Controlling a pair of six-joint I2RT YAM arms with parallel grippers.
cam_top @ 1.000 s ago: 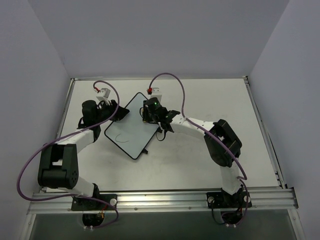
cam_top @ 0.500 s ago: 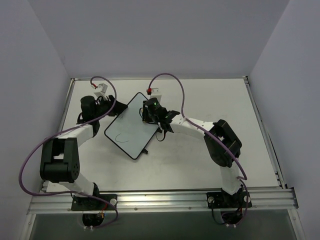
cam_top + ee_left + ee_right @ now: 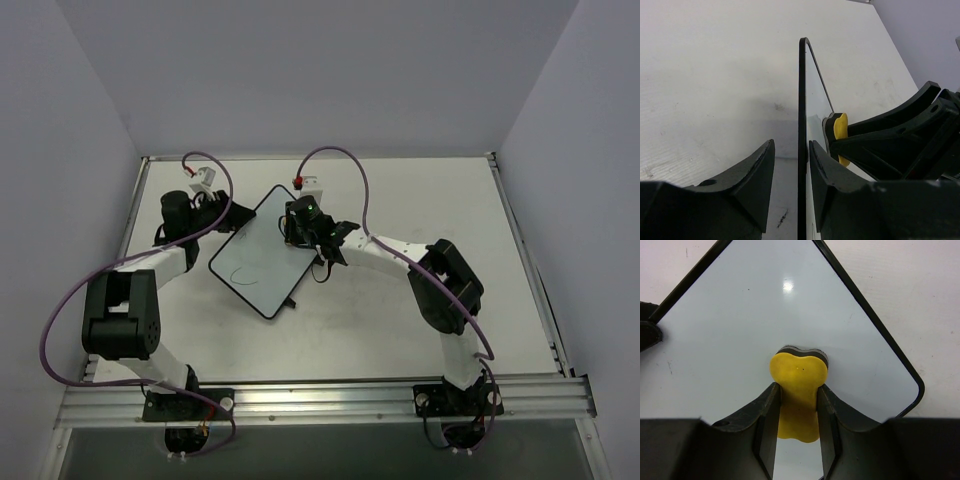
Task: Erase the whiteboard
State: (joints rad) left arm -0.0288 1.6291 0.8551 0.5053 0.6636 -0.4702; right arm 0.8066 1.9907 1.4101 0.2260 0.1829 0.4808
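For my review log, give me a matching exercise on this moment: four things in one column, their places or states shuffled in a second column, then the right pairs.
Things:
1. whiteboard
2. yellow eraser
3. left gripper
4. dark scribble

Places or states:
A. fingers either side of the board's edge
B. on the board's near-left part, apart from the eraser
C. turned diagonally on the table
D. held by the right gripper, against the board's surface

Pairs: 1-C, 2-D, 3-A, 4-B

White arms (image 3: 385,250), black joints (image 3: 445,290), purple cables (image 3: 340,149).
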